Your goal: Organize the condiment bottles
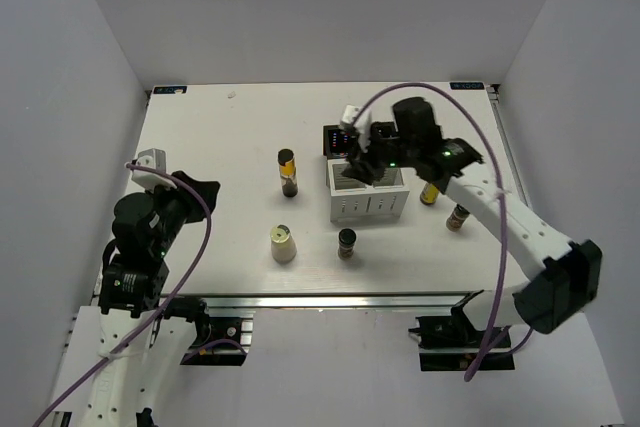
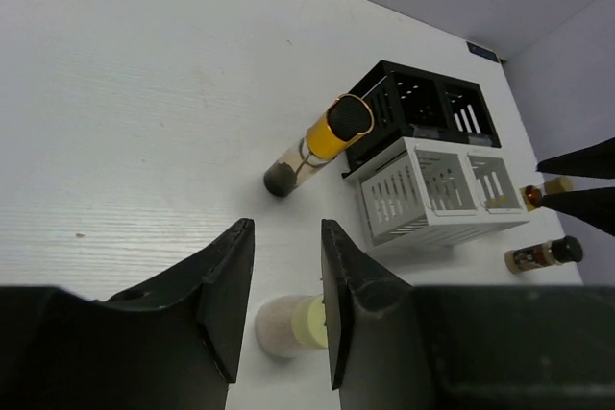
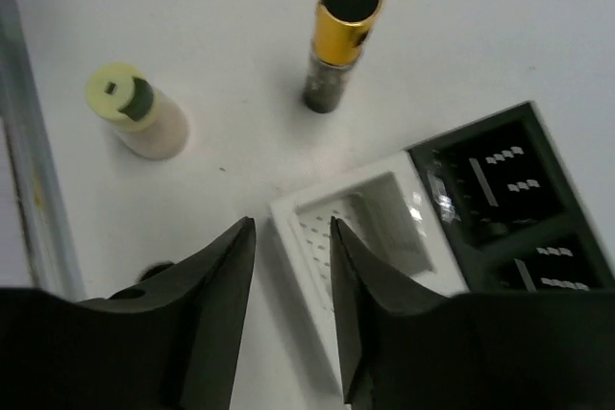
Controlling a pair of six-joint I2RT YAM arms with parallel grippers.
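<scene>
Nothing is sorted yet: all five condiment bottles stand loose on the bench (image 1: 215,137), and none sits in the white-and-black box (image 1: 368,213), whose visible compartments look empty. Left of the box you have one tall yellow-label bottle (image 1: 288,172), the cream conical bottle (image 1: 284,245) and a short brown jar (image 1: 347,243) near the box's front. Right of the box stand the other tall bottle (image 1: 430,193) and the other short jar (image 1: 458,217), close together. Your right end effector (image 1: 362,169) hangs over the box, jaws partly apart and holding nothing. Your left end effector (image 2: 283,237) sits back at the left side, jaws narrow and empty, the cream bottle below it. By my read, every pick and place is still to do.
</scene>
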